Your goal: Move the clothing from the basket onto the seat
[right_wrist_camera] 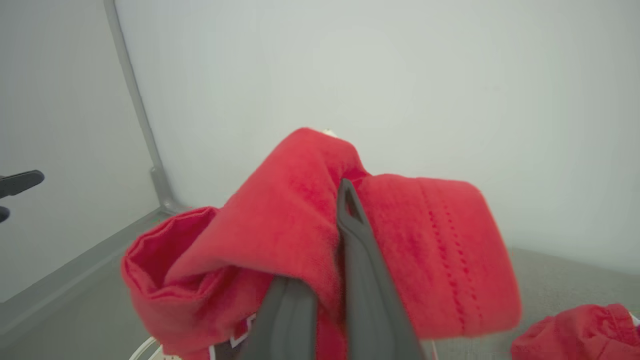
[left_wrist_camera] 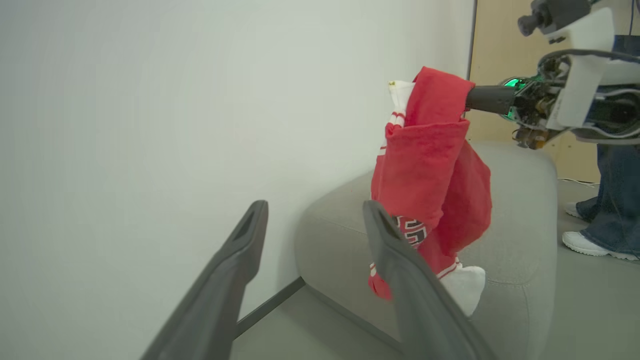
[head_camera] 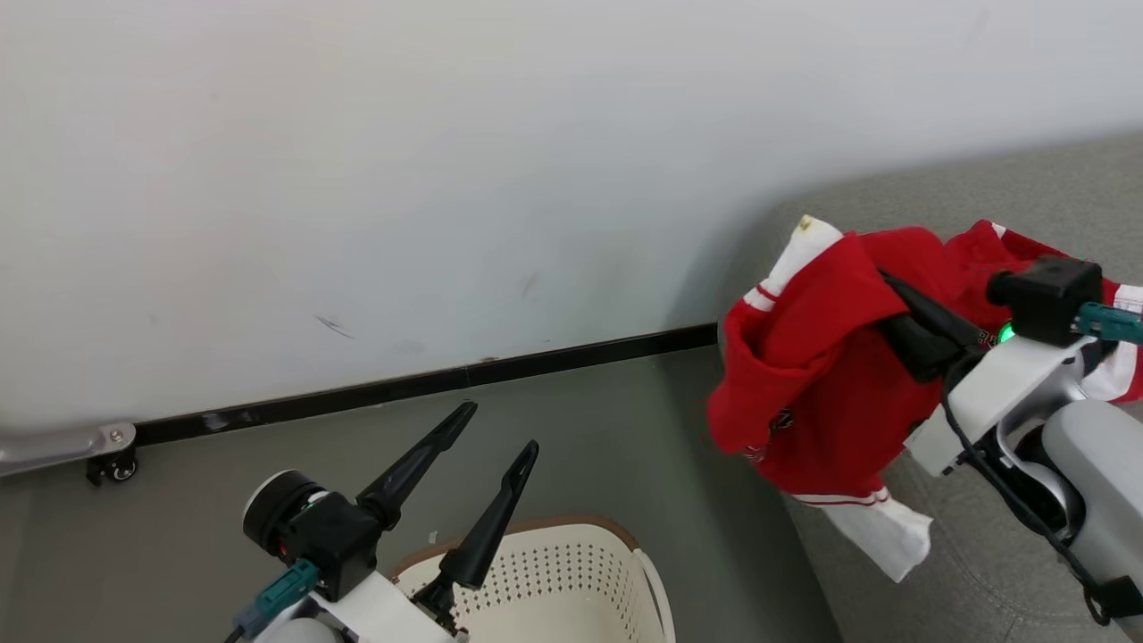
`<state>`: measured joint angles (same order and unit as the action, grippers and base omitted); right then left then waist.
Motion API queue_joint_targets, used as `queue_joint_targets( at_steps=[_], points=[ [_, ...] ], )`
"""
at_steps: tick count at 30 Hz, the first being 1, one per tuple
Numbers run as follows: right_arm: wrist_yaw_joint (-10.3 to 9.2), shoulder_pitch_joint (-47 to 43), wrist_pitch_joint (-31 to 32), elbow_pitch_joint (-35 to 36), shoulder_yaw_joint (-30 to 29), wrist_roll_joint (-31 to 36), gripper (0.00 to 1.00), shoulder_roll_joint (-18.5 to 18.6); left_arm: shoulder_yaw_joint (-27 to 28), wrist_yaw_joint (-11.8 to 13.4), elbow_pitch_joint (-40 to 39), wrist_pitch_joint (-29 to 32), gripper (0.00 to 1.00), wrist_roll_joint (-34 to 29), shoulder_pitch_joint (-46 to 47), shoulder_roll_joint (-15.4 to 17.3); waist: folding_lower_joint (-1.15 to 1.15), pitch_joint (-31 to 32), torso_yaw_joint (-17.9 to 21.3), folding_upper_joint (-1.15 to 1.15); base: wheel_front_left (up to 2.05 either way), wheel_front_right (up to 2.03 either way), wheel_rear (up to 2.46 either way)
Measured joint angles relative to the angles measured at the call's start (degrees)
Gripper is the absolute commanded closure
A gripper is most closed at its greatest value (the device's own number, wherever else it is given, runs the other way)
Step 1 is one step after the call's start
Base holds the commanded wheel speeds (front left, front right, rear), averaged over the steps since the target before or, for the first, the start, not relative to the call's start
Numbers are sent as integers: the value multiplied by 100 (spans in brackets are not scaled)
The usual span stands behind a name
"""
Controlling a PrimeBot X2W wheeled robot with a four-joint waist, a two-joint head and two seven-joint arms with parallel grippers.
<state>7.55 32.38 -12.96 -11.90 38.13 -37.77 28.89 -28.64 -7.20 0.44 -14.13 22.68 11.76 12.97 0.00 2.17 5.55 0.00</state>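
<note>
Two pieces of red clothing (head_camera: 821, 384) in view, soft matte knit with white bands and thin white stripes. One bunch hangs at 3 o'clock in the head view, pinched between the closed long dark fingers of the right gripper (head_camera: 897, 308), beside the rounded corner of the seat (head_camera: 982, 192); contact with the seat cannot be told. Its white hem hangs loose. Black-and-white lettering (left_wrist_camera: 414, 231) shows on a fold, too crumpled to read. A second red piece (right_wrist_camera: 580, 332) lies on the grey woven seat fabric, at 5 o'clock in the right wrist view. Left gripper (head_camera: 501, 425) at 7 o'clock, jaws spread wide, holding nothing, over the basket (head_camera: 580, 572): cream plastic, curved wall, rows of small holes, brown rim. Smooth white wall (head_camera: 357, 179), black skirting strip (head_camera: 402, 388), grey floor (head_camera: 625, 429). A person's jeans leg (left_wrist_camera: 612, 200) and white shoe (left_wrist_camera: 587, 246) at 3 o'clock, left wrist view.
</note>
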Motion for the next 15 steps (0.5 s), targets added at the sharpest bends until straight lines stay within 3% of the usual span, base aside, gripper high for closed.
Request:
queue_joint_targets(
  at_steps=[15],
  points=[
    [-4,-925,-77,62,-1301,123,100,162,-426,0,-5,-7,0,59,-169,-254,0,108,344,0,0,0,0]
  ],
)
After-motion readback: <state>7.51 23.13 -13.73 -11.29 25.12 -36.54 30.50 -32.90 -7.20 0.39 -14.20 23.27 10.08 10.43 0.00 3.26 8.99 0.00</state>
